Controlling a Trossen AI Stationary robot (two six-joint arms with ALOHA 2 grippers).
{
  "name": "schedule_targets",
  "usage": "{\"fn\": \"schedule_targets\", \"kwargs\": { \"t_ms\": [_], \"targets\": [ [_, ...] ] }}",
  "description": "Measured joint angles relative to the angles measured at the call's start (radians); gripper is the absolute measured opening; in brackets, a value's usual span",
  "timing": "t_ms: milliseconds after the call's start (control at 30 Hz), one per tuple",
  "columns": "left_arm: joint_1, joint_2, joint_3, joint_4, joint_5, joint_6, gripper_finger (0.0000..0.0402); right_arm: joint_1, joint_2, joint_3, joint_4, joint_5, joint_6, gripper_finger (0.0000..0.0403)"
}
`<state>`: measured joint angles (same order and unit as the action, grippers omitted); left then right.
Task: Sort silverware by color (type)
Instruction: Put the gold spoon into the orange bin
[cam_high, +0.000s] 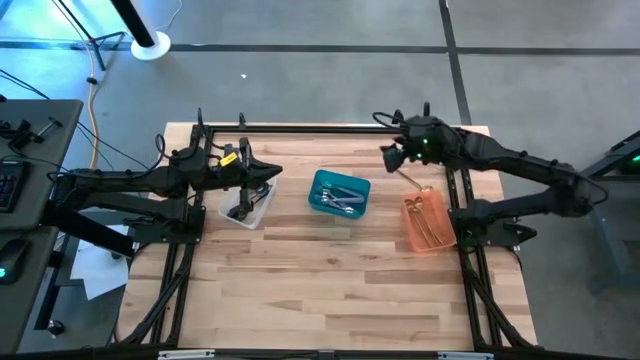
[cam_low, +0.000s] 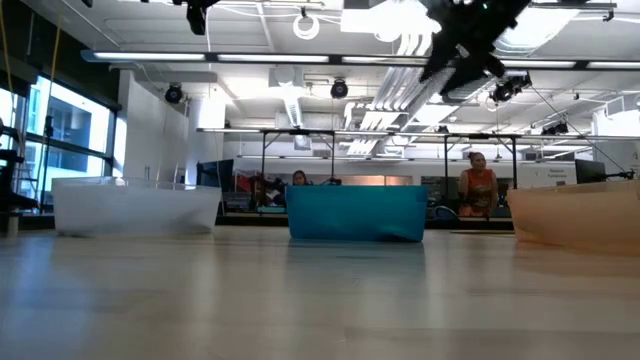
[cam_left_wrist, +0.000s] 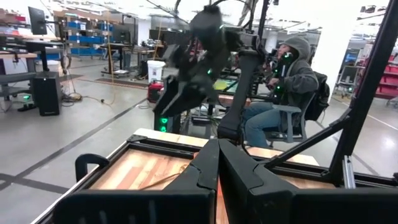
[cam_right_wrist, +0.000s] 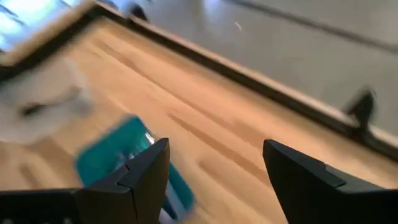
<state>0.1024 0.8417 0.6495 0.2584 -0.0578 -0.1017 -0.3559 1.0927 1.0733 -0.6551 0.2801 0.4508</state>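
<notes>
— What's nearest us on the tabletop (cam_high: 330, 290)?

— Bare wood up front. Past that, three bins in a row: a clear bin (cam_high: 247, 203) at nine o'clock, a teal bin (cam_high: 339, 193) in the middle, an orange bin (cam_high: 427, 222) at three o'clock.

— And the silverware?

— Dark pieces (cam_high: 240, 209) lie in the clear bin, silver pieces (cam_high: 343, 199) in the teal one, gold pieces (cam_high: 429, 224) in the orange one. One more gold piece (cam_high: 413, 180) lies on the wood just beyond the orange bin, at about twelve o'clock from it.

— What about the arms?

— The left end effector (cam_high: 268, 172) hangs over the far edge of the clear bin, clenched with nothing between its fingers. The right end effector (cam_high: 389, 157) is up in the air beyond that loose gold piece, at roughly one o'clock from the teal bin, its fingers (cam_right_wrist: 140, 177) spread wide and released, gripping nothing.

— Anyone around?

— A seated person in a hooded jacket (cam_left_wrist: 292, 81) beyond the right edge.
</notes>
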Motion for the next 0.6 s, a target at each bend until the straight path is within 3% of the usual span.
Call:
{"fn": "schedule_targets", "kwargs": {
  "t_ms": [300, 600],
  "targets": [
    [0.000, 0.000, 0.000, 0.000, -0.011, 0.000, 0.0001, -0.151, 0.000, -0.143, -0.252, -0.106, 0.013, 0.0242],
    [0.003, 0.000, 0.000, 0.000, -0.034, 0.001, 0.0001, -0.229, 0.000, -0.336, -0.235, -0.187, 0.024, 0.0242]
  ]
}}
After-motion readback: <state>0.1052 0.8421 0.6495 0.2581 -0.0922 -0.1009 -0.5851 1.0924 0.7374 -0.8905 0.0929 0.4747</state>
